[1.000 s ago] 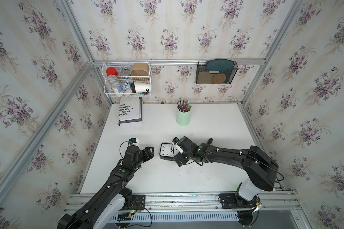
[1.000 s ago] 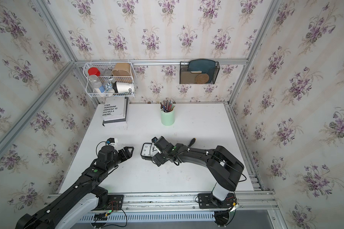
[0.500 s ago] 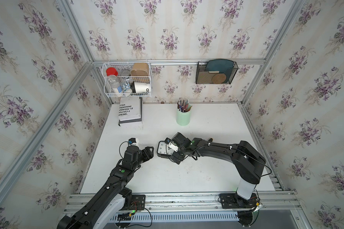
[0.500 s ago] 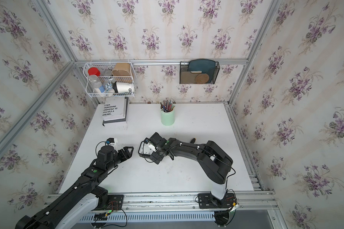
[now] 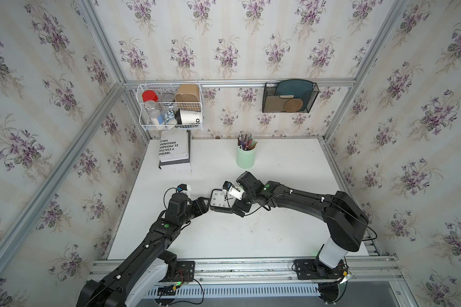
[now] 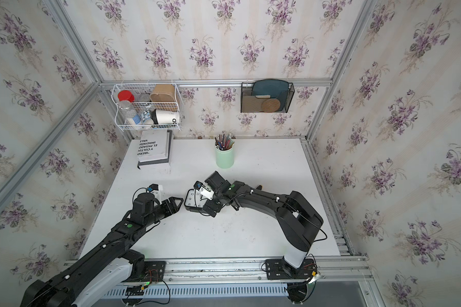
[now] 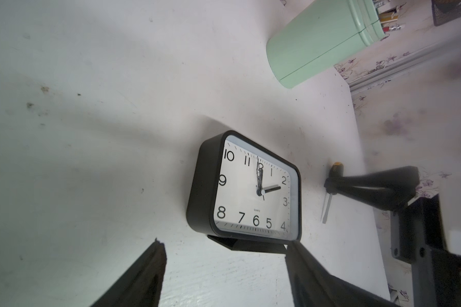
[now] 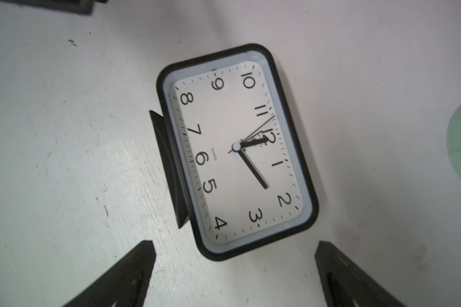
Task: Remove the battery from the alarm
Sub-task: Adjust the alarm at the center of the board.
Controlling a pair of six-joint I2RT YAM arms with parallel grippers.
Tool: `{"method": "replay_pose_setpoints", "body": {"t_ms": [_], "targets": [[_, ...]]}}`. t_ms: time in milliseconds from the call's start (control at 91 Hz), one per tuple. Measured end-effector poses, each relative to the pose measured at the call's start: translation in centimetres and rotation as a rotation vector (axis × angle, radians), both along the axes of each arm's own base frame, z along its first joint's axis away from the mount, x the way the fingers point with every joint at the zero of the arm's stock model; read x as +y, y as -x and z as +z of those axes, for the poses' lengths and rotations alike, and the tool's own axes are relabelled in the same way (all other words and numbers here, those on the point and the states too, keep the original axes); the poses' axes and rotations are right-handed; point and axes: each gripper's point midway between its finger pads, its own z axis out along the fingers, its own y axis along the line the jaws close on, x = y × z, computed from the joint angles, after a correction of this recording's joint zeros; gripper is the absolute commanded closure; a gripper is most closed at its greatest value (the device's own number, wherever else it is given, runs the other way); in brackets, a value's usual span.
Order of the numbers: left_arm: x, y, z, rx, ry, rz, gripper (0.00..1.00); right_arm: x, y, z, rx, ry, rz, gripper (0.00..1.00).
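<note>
Staged home-study test booth, floral wallpaper (image 5: 224, 40) on aluminium framing (image 5: 237, 83), white desk (image 5: 290, 164), book (image 5: 174, 148), pen cup (image 5: 246, 156)

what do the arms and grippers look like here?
The left arm and right arm: matte black links, white base segment, green status light, looped black cables, white wrist camera mount. The left gripper and right gripper: black tapered wedge fingers.

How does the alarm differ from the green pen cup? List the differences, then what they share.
Pose: the alarm lies face up; the green pen cup stands upright.
Colour: the alarm is black-framed with a white face; the cup is plain mint green.
Shape: the alarm is a rounded rectangle; the cup is a cylinder.
Shared: both rest on the white table.
</note>
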Motion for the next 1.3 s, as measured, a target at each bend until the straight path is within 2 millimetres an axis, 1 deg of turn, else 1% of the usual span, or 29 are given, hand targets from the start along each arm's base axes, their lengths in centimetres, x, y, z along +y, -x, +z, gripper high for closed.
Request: {"method": "replay_pose_setpoints", "body": {"t_ms": [220, 385, 450, 626, 747, 890, 989, 1110, 1242, 1297], "targets": [[-0.7, -0.1, -0.8, 0.033, 0.015, -0.027, 0.26, -0.7, -1.4, 0.1, -0.03, -0.016, 0.063, 0.0], [-1.1, -0.6, -1.4, 0.048, 0.015, -0.042, 0.27, -0.9, -0.8, -1.9, -0.027, 0.019, 0.143, 0.0], [-1.4, -0.7, -1.4, 0.054, 0.017, -0.051, 0.27, -1.1, -0.9, -2.4, -0.017, 0.022, 0.153, 0.0], [-1.7, -1.1, -1.9, 0.068, 0.015, -0.066, 0.28, -0.7, -1.1, -3.0, -0.021, 0.015, 0.182, 0.0], [-1.7, -1.2, -2.1, 0.071, 0.011, -0.066, 0.28, -0.2, -1.8, -3.2, -0.039, 0.021, 0.197, 0.0], [-1.8, -1.5, -2.5, 0.074, 0.007, -0.067, 0.31, 0.6, -2.5, -3.4, -0.058, 0.02, 0.215, 0.0], [-1.9, -1.7, -2.8, 0.079, 0.003, -0.069, 0.31, 0.7, -2.9, -3.2, -0.069, 0.027, 0.21, 0.0], [-1.8, -2.3, -2.7, 0.075, -0.008, -0.062, 0.33, 0.0, -2.9, -1.9, -0.088, 0.015, 0.198, 0.0], [-1.5, -2.5, -3.1, 0.081, -0.027, -0.048, 0.34, -0.9, -4.9, -0.6, -0.066, -0.042, 0.133, 0.0], [-1.5, -2.5, -3.3, 0.085, -0.032, -0.049, 0.34, -1.2, -5.2, 0.3, -0.043, -0.094, 0.091, 0.0]]}}
